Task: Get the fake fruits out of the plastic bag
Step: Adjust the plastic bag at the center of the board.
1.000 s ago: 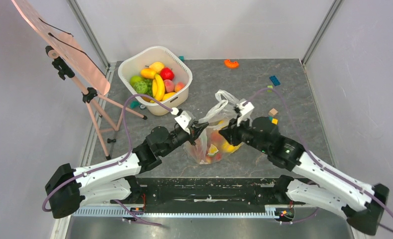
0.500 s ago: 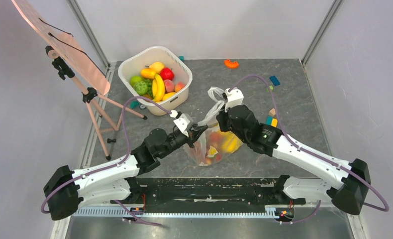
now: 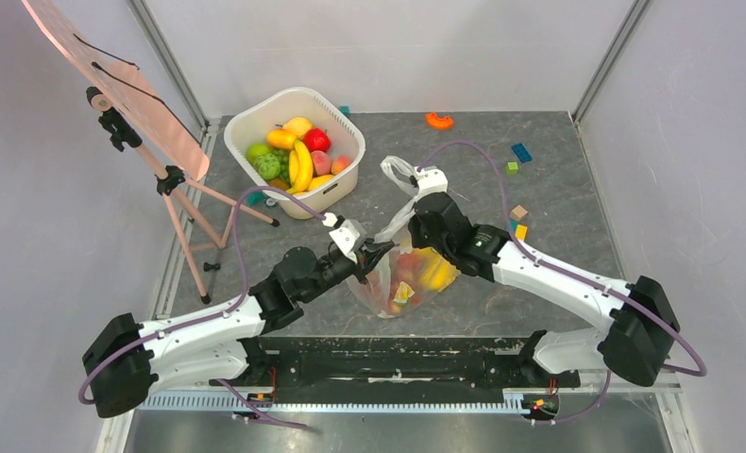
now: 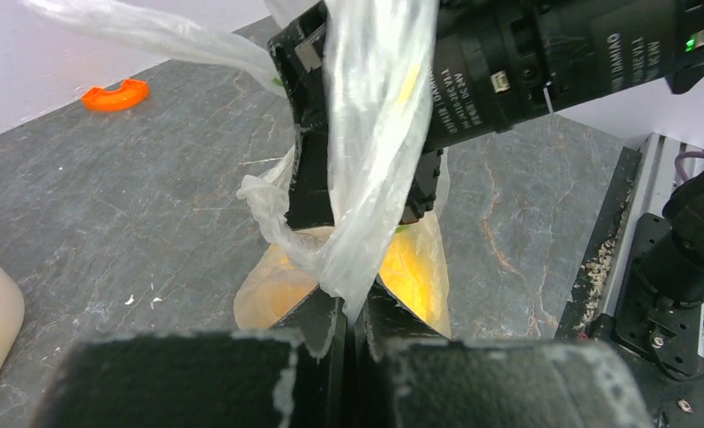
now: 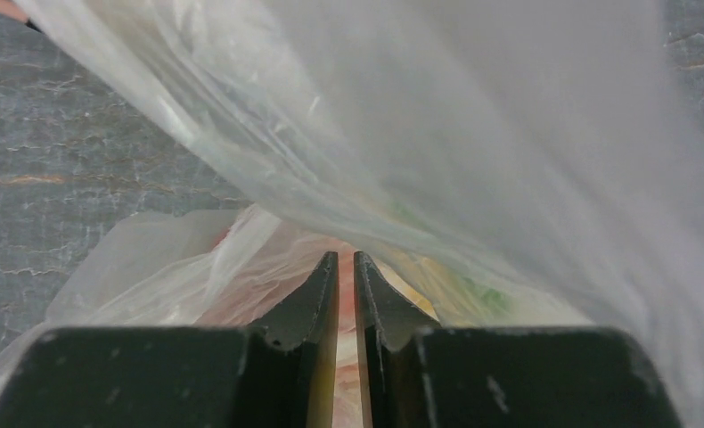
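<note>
The plastic bag (image 3: 385, 294) sits between my two arms, clear and crinkly. Inside it the fake fruits show as a yellow one (image 3: 435, 272) and red ones (image 3: 403, 276). My left gripper (image 3: 367, 253) is shut on a bunched edge of the bag (image 4: 375, 134), pinched at its fingertips (image 4: 348, 308). Yellow fruit (image 4: 413, 276) glows through the film behind them. My right gripper (image 5: 346, 259) points down into the bag's mouth with film draped over it. Its jaws stand almost together with a thin slit, and I see nothing pinched. One handle loop (image 3: 395, 170) sticks up beside the right wrist.
A white tub (image 3: 240, 118) at the back left holds bananas, green fruits and others. A pink easel (image 3: 124, 85) leans at the far left. An orange piece (image 3: 439, 120), a blue brick (image 3: 521, 152) and small blocks (image 3: 517, 222) lie at the back right.
My right arm has swung left and nosed down into the bag's mouth, its jaws narrowing. The handle loop shifted left with it. My left gripper kept its hold.
</note>
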Available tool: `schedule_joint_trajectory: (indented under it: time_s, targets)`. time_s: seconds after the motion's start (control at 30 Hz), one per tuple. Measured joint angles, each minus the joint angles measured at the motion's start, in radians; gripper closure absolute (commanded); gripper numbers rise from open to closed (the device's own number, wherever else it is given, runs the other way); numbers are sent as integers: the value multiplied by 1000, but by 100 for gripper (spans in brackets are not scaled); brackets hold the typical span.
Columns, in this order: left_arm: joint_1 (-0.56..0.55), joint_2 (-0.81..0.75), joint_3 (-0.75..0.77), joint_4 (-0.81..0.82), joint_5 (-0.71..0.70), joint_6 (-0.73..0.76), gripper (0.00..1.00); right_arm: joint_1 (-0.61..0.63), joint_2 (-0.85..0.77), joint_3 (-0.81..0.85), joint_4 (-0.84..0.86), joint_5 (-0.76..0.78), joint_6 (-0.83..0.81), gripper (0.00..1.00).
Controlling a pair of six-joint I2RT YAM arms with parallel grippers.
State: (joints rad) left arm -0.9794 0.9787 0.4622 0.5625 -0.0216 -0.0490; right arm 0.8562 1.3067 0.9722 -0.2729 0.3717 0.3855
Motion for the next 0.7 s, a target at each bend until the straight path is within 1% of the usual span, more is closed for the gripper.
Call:
schedule_joint_trajectory:
  time_s: [0.13, 0.27, 0.37, 0.7]
  targets:
    - [0, 0, -5, 10, -3, -1, 85, -6, 36, 0, 0, 0, 7, 86]
    - [0, 0, -6, 9, -12, -5, 84, -8, 56, -9, 2, 4, 12, 84]
    - [0, 0, -9, 3, -49, -15, 84, -8, 49, -45, 6, 19, 19, 83]
    - [0, 9, -79, -63, -182, -105, 82, -8, -53, -206, -7, 54, 45, 80]
